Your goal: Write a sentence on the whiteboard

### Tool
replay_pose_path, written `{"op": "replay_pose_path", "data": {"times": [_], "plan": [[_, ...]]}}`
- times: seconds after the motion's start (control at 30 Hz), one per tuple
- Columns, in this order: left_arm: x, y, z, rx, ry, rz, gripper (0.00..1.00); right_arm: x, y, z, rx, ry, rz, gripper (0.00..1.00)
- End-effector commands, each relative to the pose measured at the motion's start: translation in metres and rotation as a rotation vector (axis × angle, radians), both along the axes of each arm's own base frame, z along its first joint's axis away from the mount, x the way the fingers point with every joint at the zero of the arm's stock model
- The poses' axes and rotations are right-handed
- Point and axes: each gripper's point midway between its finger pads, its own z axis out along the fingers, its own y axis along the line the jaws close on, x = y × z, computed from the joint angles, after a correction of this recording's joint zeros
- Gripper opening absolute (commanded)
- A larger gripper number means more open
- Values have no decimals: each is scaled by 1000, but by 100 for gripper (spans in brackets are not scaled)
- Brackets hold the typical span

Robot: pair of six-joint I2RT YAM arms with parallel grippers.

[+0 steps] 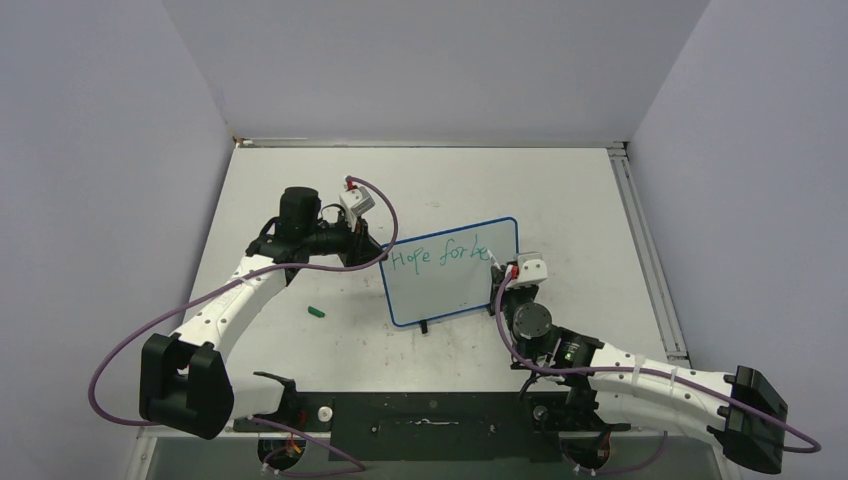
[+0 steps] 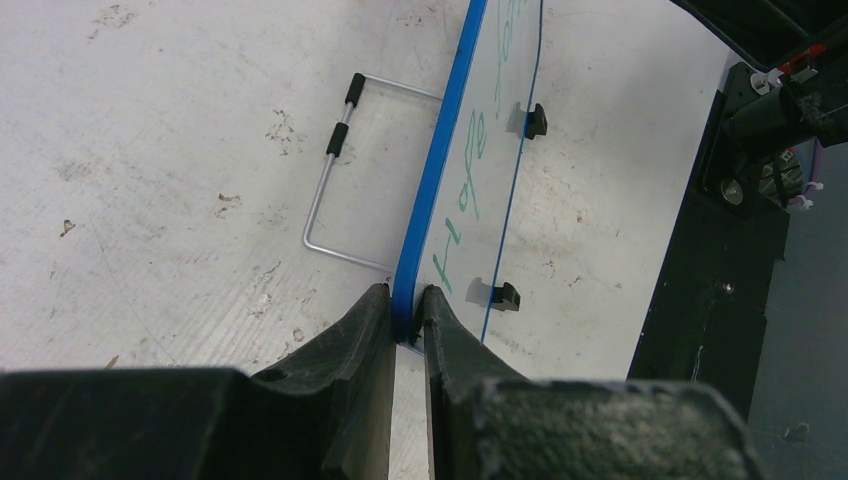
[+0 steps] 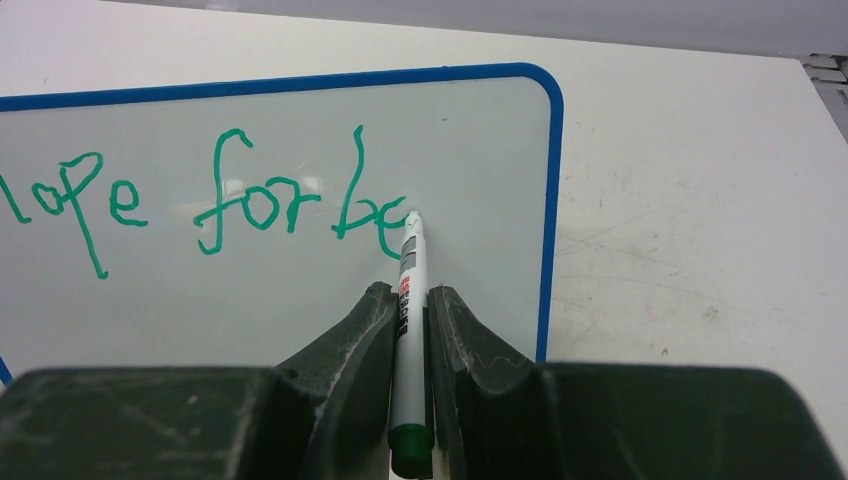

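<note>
The whiteboard [image 1: 455, 285] stands tilted mid-table, white with a blue frame [image 3: 548, 200] and black feet [image 2: 507, 296]. Green handwriting [image 1: 438, 256] on it reads "Hope for be" in one line; the right wrist view shows "ope for be" [image 3: 250, 200]. My left gripper [image 2: 407, 305] is shut on the board's blue left edge [image 2: 430, 190]; it shows in the top view [image 1: 372, 250] too. My right gripper [image 3: 410, 305] is shut on a white marker [image 3: 410, 300] with a green end, its tip touching the board just after the "e". In the top view it [image 1: 503, 272] sits at the board's right side.
A green marker cap [image 1: 317, 312] lies on the table left of the board. A wire stand [image 2: 335, 170] lies behind the board. A black base plate [image 1: 430, 415] spans the near edge. Grey walls enclose the table.
</note>
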Motion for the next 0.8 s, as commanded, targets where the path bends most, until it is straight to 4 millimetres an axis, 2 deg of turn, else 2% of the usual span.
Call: {"op": "replay_pose_path", "data": {"times": [0.0, 0.47, 0.77], "plan": [[0, 6, -12, 52, 17, 7, 0, 8, 2, 28, 54, -52, -24, 5], [1, 5, -11, 51, 16, 7, 0, 8, 12, 30, 66, -57, 23, 5], [1, 6, -12, 53, 17, 8, 0, 4, 7, 36, 81, -58, 22, 5]]}}
